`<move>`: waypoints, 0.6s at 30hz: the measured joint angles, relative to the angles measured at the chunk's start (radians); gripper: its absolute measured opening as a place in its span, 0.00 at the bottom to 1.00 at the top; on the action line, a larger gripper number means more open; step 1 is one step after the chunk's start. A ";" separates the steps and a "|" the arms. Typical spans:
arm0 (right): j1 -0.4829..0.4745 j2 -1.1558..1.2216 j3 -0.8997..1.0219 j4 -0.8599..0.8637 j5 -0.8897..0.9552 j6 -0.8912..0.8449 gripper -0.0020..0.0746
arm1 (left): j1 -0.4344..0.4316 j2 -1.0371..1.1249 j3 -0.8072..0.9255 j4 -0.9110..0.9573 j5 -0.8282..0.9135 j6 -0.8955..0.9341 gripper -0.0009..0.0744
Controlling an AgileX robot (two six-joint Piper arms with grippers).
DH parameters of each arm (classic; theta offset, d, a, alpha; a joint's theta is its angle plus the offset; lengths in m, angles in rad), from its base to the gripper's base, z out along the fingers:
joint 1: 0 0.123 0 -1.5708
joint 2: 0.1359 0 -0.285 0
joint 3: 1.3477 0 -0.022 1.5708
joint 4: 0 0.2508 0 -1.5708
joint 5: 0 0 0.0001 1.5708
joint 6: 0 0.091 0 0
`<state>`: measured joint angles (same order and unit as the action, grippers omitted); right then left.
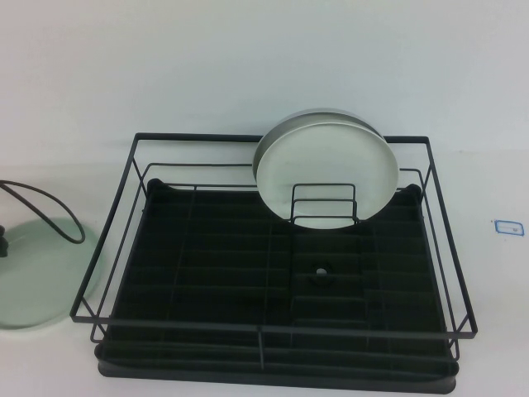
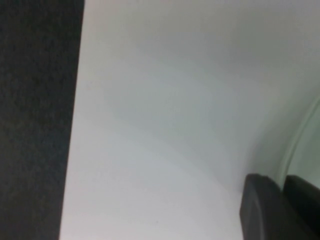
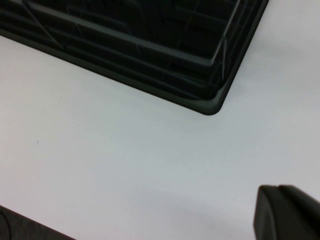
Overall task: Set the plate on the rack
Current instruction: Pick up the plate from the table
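A: Where is the plate (image 1: pixel 37 273)?
B: Flat on the table (image 1: pixel 248 66), left of the rack (image 1: pixel 281 273), not racked.
A: Left gripper (image 2: pixel 280 210)?
B: Beside its rim; jaw state: shut. Right gripper (image 3: pixel 287 212) hangs off the rack's corner, also shut. Next: grasp rim, stand plate in dividers.

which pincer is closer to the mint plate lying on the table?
Left. The left pincer sits at the mint plate's rim, left of the rack. The right pincer hovers over bare table off a rack corner, with no plate in its wrist view.
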<state>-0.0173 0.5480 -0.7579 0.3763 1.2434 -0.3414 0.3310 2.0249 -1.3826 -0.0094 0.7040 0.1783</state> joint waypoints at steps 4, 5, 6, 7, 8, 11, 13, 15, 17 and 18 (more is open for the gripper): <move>0.000 0.000 0.000 0.000 0.002 0.000 0.05 | 0.000 0.003 0.000 0.009 0.011 0.008 0.01; 0.000 0.000 0.000 0.000 0.002 0.000 0.05 | 0.000 0.003 0.000 0.009 0.011 0.008 0.01; 0.000 0.000 0.000 0.000 0.002 0.000 0.05 | 0.000 0.000 -0.002 0.009 0.011 0.008 0.01; 0.000 0.000 0.000 0.000 0.002 0.000 0.05 | 0.000 -0.007 -0.004 0.009 0.013 0.008 0.01; 0.000 0.000 0.000 0.000 0.002 0.000 0.05 | 0.000 -0.017 -0.004 0.009 0.015 0.013 0.01; 0.000 0.000 0.000 0.000 0.002 0.000 0.05 | 0.000 -0.066 -0.004 0.009 0.006 0.034 0.01; 0.000 0.000 0.000 0.000 0.002 0.000 0.05 | 0.006 -0.108 -0.004 0.000 -0.014 0.031 0.01; 0.000 0.000 0.000 0.000 0.002 0.000 0.05 | 0.015 -0.162 -0.004 -0.040 -0.036 0.059 0.01; 0.000 0.000 0.000 0.000 0.002 0.002 0.05 | 0.027 -0.214 -0.004 -0.086 -0.050 0.086 0.01; 0.000 0.000 0.000 0.000 0.001 0.004 0.05 | 0.035 -0.241 -0.004 -0.106 -0.056 0.092 0.01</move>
<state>-0.0173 0.5480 -0.7579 0.3763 1.2439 -0.3376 0.3655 1.7837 -1.3865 -0.1149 0.6484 0.2700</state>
